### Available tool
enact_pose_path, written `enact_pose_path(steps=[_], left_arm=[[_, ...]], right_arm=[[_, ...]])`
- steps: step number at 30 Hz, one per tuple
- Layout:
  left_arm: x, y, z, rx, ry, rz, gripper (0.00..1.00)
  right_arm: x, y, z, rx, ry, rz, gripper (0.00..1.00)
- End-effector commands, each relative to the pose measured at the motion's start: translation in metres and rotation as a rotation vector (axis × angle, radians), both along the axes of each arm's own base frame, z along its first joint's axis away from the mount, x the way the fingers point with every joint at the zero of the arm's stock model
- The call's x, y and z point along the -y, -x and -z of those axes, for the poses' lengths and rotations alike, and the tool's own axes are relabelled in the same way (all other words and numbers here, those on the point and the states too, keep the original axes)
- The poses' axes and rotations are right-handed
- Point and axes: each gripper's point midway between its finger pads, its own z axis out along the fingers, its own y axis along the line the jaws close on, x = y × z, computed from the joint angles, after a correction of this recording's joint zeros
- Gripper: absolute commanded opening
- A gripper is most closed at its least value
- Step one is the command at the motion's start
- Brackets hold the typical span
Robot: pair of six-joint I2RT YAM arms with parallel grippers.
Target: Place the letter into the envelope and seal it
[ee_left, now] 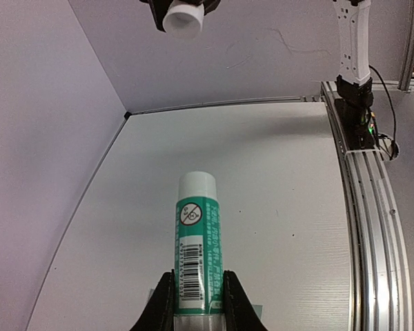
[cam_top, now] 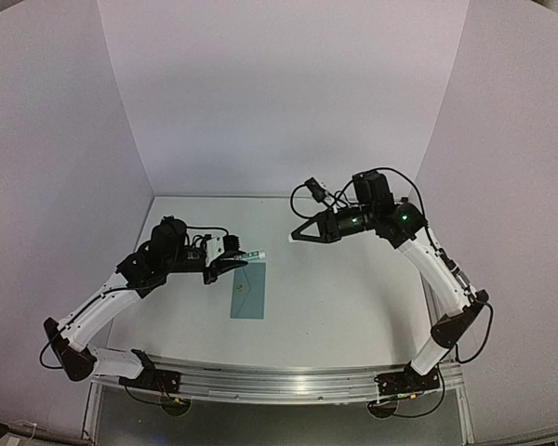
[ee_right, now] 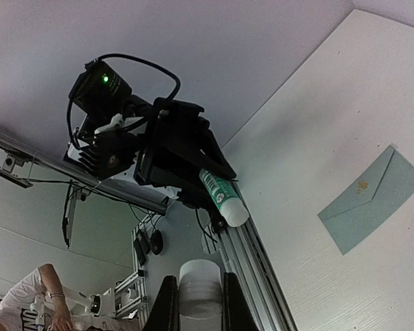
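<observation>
While the left gripper [ee_left: 199,302], held above the table, clamps a barcoded green glue stick [ee_left: 197,241], the raised right gripper [ee_right: 199,303] pinches a white cap [ee_right: 200,284].

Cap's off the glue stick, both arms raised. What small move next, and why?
Probably move the right gripper left to bring the cap toward the glue stick. The stick is uncapped, the right gripper holds its cap well apart, and the envelope lies flat on the table just below.
</observation>
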Motion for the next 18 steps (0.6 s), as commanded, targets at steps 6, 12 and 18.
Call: enact_pose_path(steps=[6, 12, 18], left_arm=[[0.015, 0.017, -0.051, 0.010, 0.148, 0.122, 0.00], [0.018, 0.019, -0.055, 0.007, 0.168, 0.131, 0.00], [0.019, 0.019, -0.057, 0.006, 0.176, 0.127, 0.00]], right_arm=[[-0.024, 0.021, 0.001, 0.017, -0.034, -0.053, 0.00], [-0.034, 0.024, 0.009, 0.017, -0.028, -0.077, 0.00], [-0.041, 0.023, 0.012, 0.022, -0.027, -0.086, 0.00]])
